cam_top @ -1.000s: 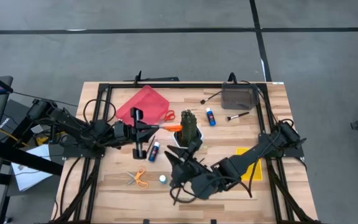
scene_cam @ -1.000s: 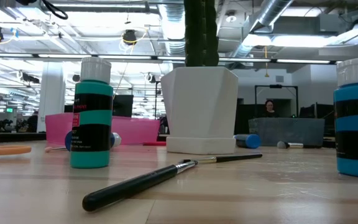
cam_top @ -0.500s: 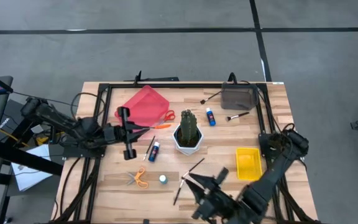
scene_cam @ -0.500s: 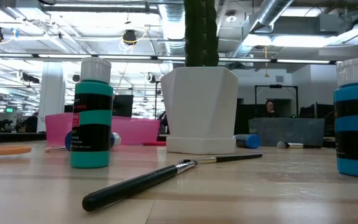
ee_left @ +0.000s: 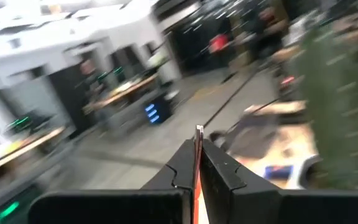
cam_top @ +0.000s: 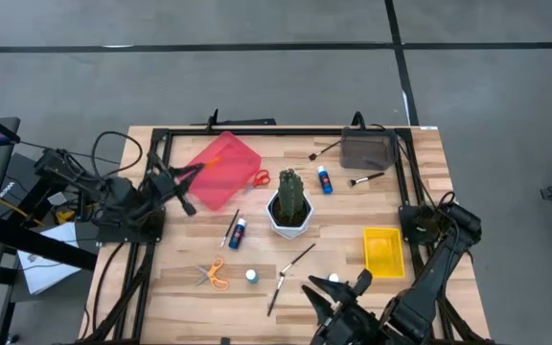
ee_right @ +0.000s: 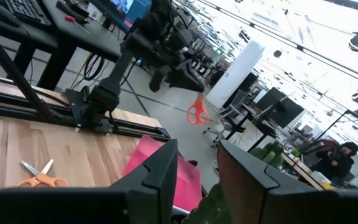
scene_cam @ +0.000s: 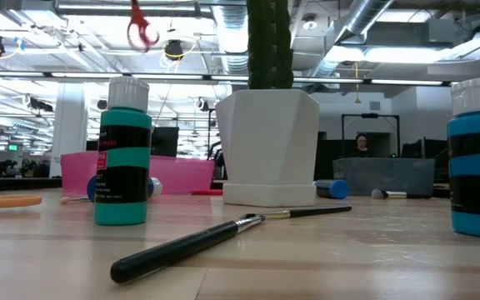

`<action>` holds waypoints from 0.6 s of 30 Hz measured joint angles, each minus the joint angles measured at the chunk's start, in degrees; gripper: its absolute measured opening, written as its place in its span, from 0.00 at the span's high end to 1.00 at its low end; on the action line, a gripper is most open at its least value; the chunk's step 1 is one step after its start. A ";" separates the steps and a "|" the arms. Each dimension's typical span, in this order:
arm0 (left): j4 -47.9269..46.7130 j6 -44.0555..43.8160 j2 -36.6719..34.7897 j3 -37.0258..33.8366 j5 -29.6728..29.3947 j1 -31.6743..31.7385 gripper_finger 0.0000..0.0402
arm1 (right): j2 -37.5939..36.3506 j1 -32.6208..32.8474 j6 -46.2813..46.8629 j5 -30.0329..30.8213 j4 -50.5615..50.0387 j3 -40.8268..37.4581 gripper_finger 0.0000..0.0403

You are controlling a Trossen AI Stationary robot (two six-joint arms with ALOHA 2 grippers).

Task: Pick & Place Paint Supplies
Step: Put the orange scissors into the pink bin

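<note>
My left gripper [cam_top: 188, 178] is shut on red-handled scissors [ee_right: 197, 113], held in the air over the left edge of the pink tray [cam_top: 220, 168]. Their handle loops [scene_cam: 142, 31] show high in the low view. My right gripper [cam_top: 338, 289] stands open at the table's near edge, high above a white-capped blue paint bottle [cam_top: 333, 280] that stands upright [scene_cam: 477, 158]. Nothing is between its fingers [ee_right: 194, 180]. A teal bottle [cam_top: 250, 276], a dark paintbrush [cam_top: 290, 273] and orange scissors [cam_top: 217, 275] rest on the table nearby. My left gripper pinches the scissors between its two fingers; a thin strip of them [ee_left: 198, 149] stands edge-on in the gap and sticks out past the fingertips. The scissors are lifted clear, and their handle loops [ee_right: 197, 114] hang free in the air beside the gripper.
A cactus in a white pot [cam_top: 290, 199] stands mid-table. Another blue bottle [cam_top: 238, 233] lies left of it, one more [cam_top: 325, 179] to its far right. Red scissors [cam_top: 260, 178] lie at the tray's edge. A grey bin [cam_top: 367, 149] and a yellow bin [cam_top: 382, 251] stand right.
My left gripper has drawn back from beside the cactus toward the table's left edge, rolling its wrist, and has carried the scissors along, clear of the table. My right gripper has swung away from the cactus toward the near edge and to the right.
</note>
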 joint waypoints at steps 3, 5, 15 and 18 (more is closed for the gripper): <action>-1.11 -1.55 0.01 0.00 -1.66 1.86 0.99 | 0.00 -0.02 0.94 0.02 -0.89 0.00 0.73; -2.04 -2.76 0.49 -0.01 -1.66 3.66 0.99 | 0.00 -0.02 1.92 0.00 -1.92 0.00 0.73; -11.82 -13.29 3.20 -0.02 12.83 21.37 0.99 | -0.07 -0.02 4.48 0.00 -4.62 0.00 0.73; -16.86 -18.19 3.99 0.13 22.19 28.46 0.99 | -0.07 0.01 4.65 0.00 -5.52 0.00 0.73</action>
